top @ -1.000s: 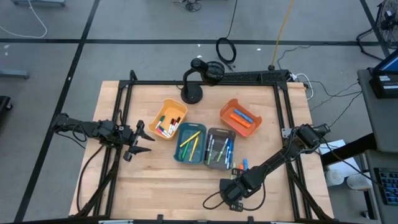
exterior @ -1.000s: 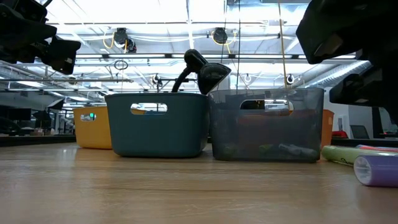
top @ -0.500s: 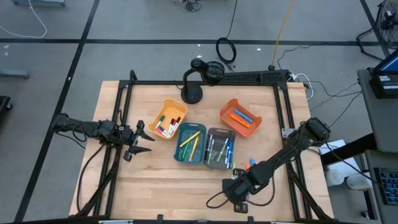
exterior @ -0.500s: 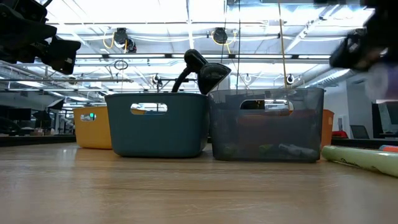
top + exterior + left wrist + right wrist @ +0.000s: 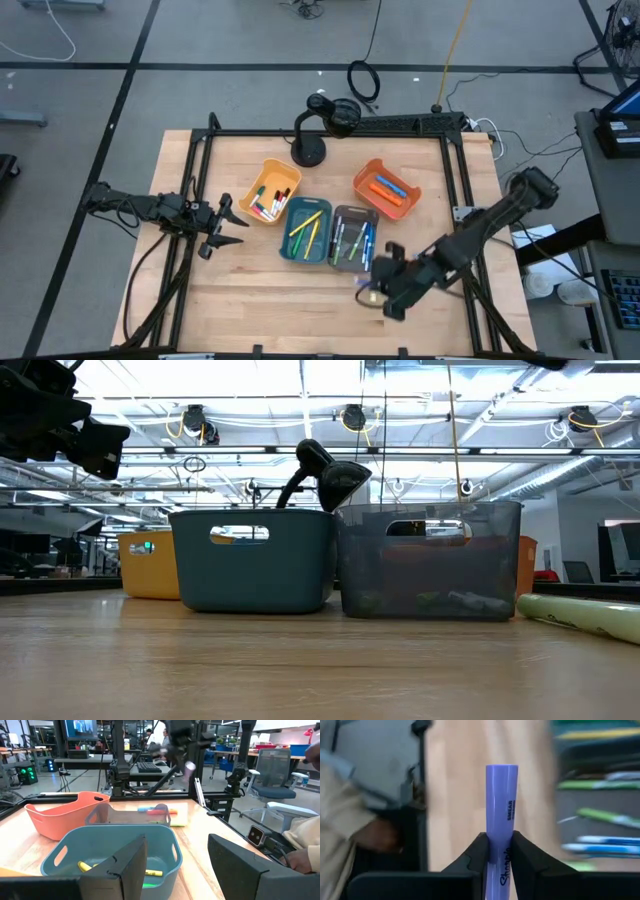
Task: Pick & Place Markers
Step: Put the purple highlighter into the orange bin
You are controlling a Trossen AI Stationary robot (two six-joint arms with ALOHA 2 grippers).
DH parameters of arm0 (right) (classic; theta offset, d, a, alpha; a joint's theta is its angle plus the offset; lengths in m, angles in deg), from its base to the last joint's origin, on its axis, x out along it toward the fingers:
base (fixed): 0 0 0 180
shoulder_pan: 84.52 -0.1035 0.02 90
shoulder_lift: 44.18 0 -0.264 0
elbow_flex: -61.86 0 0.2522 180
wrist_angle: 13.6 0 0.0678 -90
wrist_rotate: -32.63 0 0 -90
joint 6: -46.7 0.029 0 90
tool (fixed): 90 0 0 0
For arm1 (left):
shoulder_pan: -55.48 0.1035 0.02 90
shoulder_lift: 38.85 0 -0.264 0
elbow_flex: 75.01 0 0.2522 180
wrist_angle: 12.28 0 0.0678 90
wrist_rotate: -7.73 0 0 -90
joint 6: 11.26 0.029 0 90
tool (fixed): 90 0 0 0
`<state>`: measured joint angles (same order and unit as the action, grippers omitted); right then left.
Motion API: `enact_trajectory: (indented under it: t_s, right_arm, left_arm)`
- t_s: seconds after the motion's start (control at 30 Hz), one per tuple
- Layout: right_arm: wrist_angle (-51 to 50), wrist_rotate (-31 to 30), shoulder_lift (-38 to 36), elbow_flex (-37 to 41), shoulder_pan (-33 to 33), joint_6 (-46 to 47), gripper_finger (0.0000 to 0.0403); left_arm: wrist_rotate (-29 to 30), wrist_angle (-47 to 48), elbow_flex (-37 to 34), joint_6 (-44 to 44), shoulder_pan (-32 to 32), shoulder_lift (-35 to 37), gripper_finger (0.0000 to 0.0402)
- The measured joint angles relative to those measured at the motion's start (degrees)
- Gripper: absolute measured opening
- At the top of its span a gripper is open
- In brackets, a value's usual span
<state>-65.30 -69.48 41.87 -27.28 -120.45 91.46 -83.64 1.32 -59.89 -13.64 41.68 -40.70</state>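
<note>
Right gripper (image 5: pixel 497 851) fingers clamped on purple marker (image 5: pixel 501 805), raised above surface just beside grey bin (image 5: pixel 352 238). Left gripper (image 5: pixel 233 224) fingers spread, empty, well apart from grey bin.

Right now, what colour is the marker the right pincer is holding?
Purple. The marker shows best in the right wrist view, clamped in the right pincer.

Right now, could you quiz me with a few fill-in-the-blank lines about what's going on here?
1. The right gripper is shut on a ____ marker.
2. The left gripper holds ____.
3. The yellow bin sits beside the ____ bin.
4. The orange bin holds ____ markers.

Missing words: purple; nothing; teal; two
</note>
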Motion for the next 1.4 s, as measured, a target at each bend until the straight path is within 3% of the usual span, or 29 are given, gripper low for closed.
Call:
enact_trajectory:
  t_s: [0.2, 0.53, 0.77, 1.0, 1.27, 1.4]
  right_arm:
    - [-11.13, -7.63, -5.92, -0.01, 5.89, 1.74, 0.0045]
    - [-21.91, -7.09, -10.77, -0.01, 27.45, -7.41, 0.0045]
    - [-20.74, -2.09, -10.99, 0.78, 41.80, -12.86, 0.0045]
    - [-17.45, 6.16, -10.96, 10.36, 49.71, -14.22, 0.0047]
    - [-12.93, 6.88, -10.92, 18.19, 52.66, -14.61, 0.0134]
    - [-14.51, 15.33, -11.59, 17.77, 52.88, -13.99, 0.0172]
  left_arm:
    - [0.00, 0.00, 0.00, 0.00, 0.00, 0.00, 0.0214]
    - [0.00, -0.01, 0.00, 0.00, 0.00, -0.01, 0.0214]
    - [0.00, -0.01, 0.00, 0.00, 0.00, 0.00, 0.0214]
    - [0.00, -0.02, 0.00, 0.00, 0.02, -0.02, 0.0214]
    - [0.00, -0.02, 0.00, 0.00, 0.02, -0.02, 0.0214]
    - [0.00, -0.02, 0.00, 0.00, 0.02, -0.02, 0.0214]
